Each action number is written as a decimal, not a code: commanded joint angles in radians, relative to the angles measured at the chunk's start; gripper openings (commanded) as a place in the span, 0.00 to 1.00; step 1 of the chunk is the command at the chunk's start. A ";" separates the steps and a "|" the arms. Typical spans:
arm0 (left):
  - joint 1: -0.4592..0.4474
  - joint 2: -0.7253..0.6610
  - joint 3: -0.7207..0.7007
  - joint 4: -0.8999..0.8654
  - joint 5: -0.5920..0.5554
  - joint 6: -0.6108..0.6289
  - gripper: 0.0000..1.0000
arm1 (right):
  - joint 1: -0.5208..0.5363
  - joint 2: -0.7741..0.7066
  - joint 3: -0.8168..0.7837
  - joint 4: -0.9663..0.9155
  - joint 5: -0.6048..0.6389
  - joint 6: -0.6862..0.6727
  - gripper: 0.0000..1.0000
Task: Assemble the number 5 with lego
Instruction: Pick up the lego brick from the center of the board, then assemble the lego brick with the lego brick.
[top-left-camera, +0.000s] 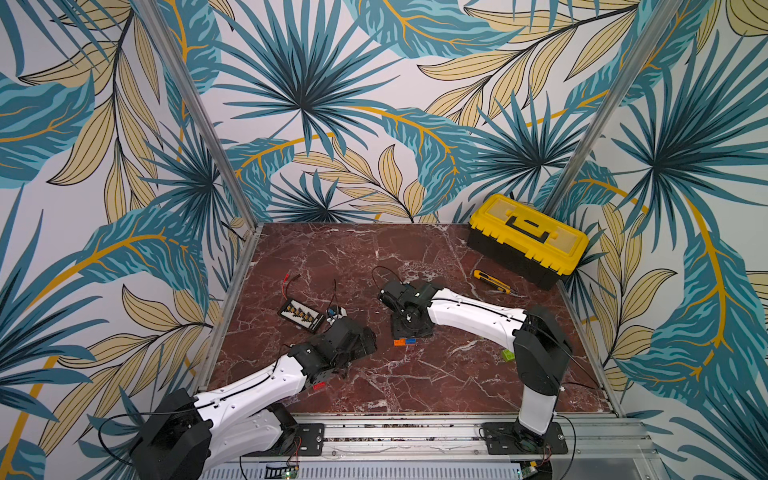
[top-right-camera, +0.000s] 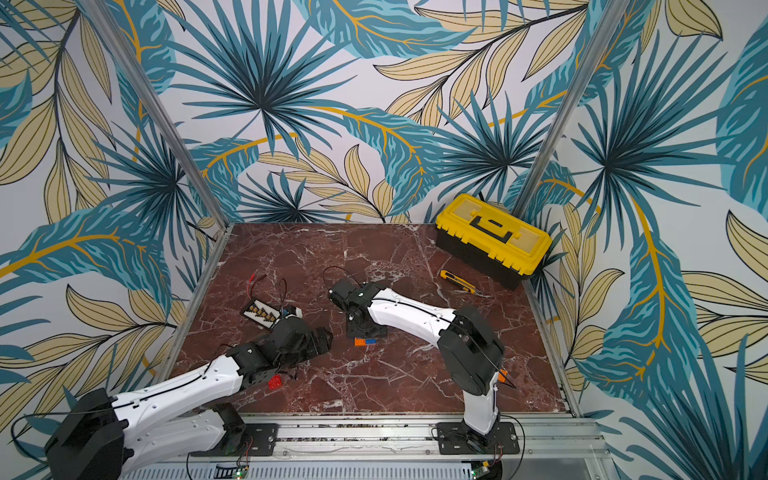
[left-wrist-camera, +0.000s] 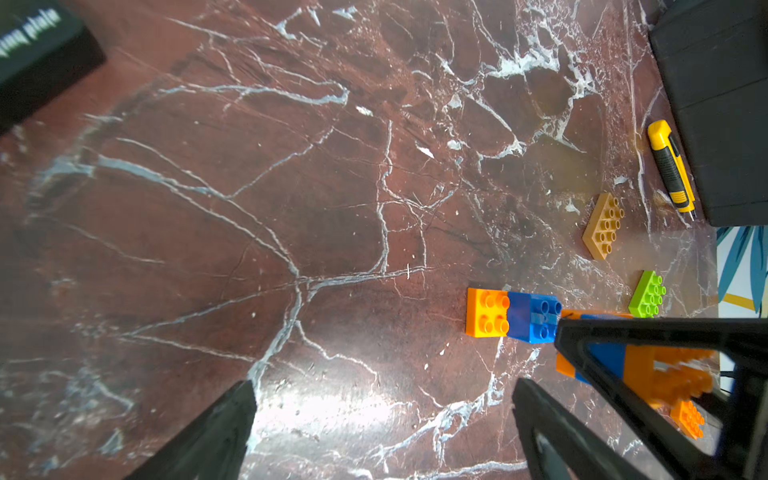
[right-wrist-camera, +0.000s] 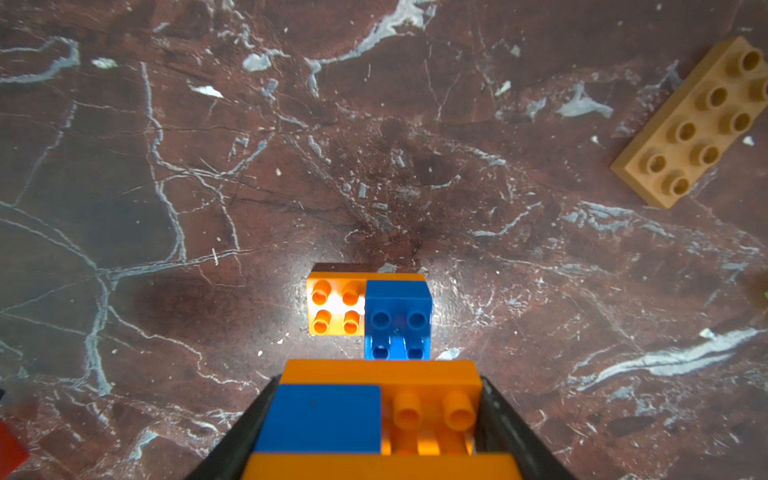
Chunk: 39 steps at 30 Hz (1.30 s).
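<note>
My right gripper (right-wrist-camera: 378, 386) points down at the table's middle, shut on a lego stack of orange bricks with a blue square (right-wrist-camera: 324, 415). Just ahead of it on the marble lies an orange lego brick with a blue one on its end (right-wrist-camera: 370, 311), seen in both top views (top-left-camera: 405, 342) (top-right-camera: 365, 341). My left gripper (left-wrist-camera: 382, 415) hovers low to the left of that pair, open with only bare marble between its fingers (left-wrist-camera: 216, 432). Loose lego lies around: a tan oblong (left-wrist-camera: 604, 226), a lime-green brick (top-left-camera: 508, 354) and a red one (top-right-camera: 274, 381).
A yellow-and-black toolbox (top-left-camera: 528, 239) stands at the back right with a yellow utility knife (top-left-camera: 492, 281) in front of it. A black board with yellow parts (top-left-camera: 301, 313) and loose wires lies at the left, behind my left arm.
</note>
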 joint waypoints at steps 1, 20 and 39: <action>0.009 0.004 0.057 0.035 0.024 0.023 1.00 | -0.003 0.021 0.023 -0.024 -0.004 -0.004 0.63; 0.031 -0.002 -0.001 0.103 0.042 -0.010 1.00 | -0.007 0.063 0.010 0.019 -0.004 0.023 0.63; 0.031 -0.003 -0.017 0.108 0.037 -0.017 1.00 | -0.006 0.114 0.039 0.005 0.017 0.028 0.64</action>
